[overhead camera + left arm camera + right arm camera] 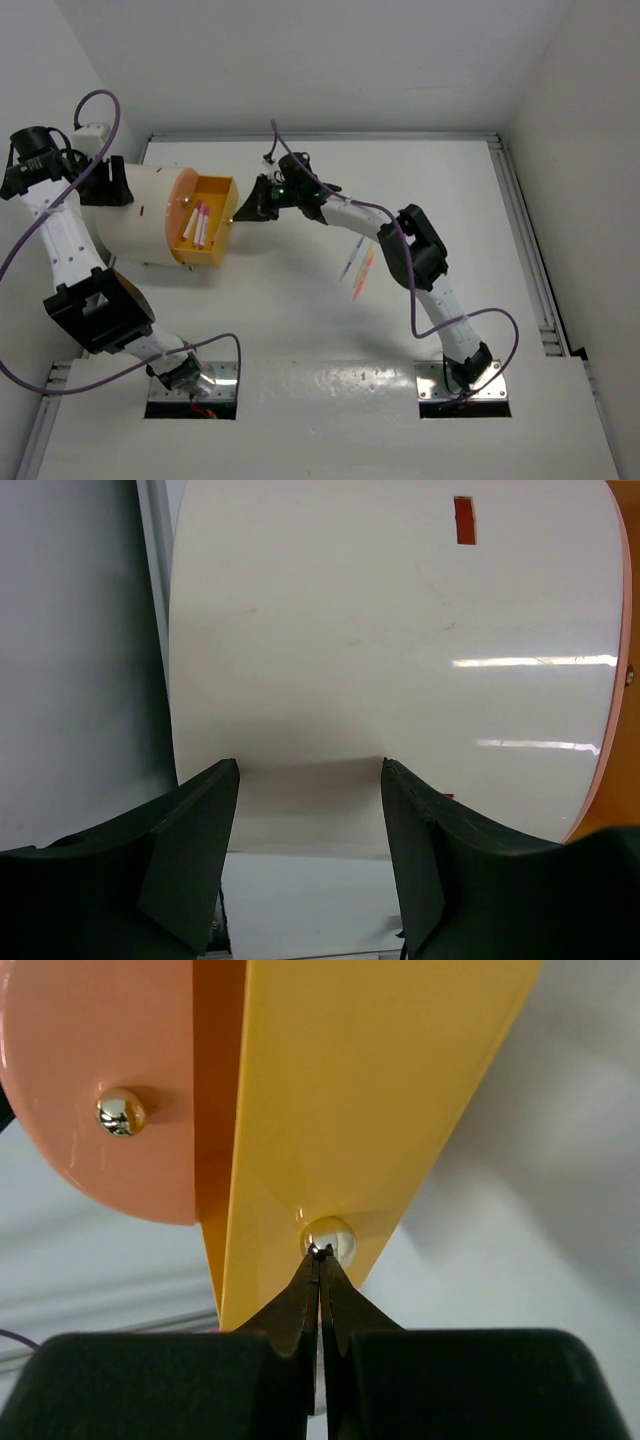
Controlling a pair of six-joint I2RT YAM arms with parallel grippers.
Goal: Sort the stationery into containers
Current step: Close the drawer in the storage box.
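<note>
A white drum (140, 215) with a round orange face (183, 215) lies at the left. Its yellow bin (226, 218) stands pulled out, with three pink-white pens (199, 222) inside. My right gripper (243, 208) is at the bin's front; in the right wrist view it (320, 1250) is shut, tips touching the bin's (370, 1080) metal knob (332, 1236). My left gripper (110, 185) is at the drum's back end; it (310, 780) is open and empty, facing the drum's wall (400, 660). A blue pen (352, 258) and an orange-yellow pen (364, 272) lie on the table under the right arm.
The orange face (90, 1060) carries a second metal knob (121, 1111). A small orange slot (464, 520) marks the drum wall. White walls close in the table on the left, back and right. A metal rail (530, 250) runs along the right edge.
</note>
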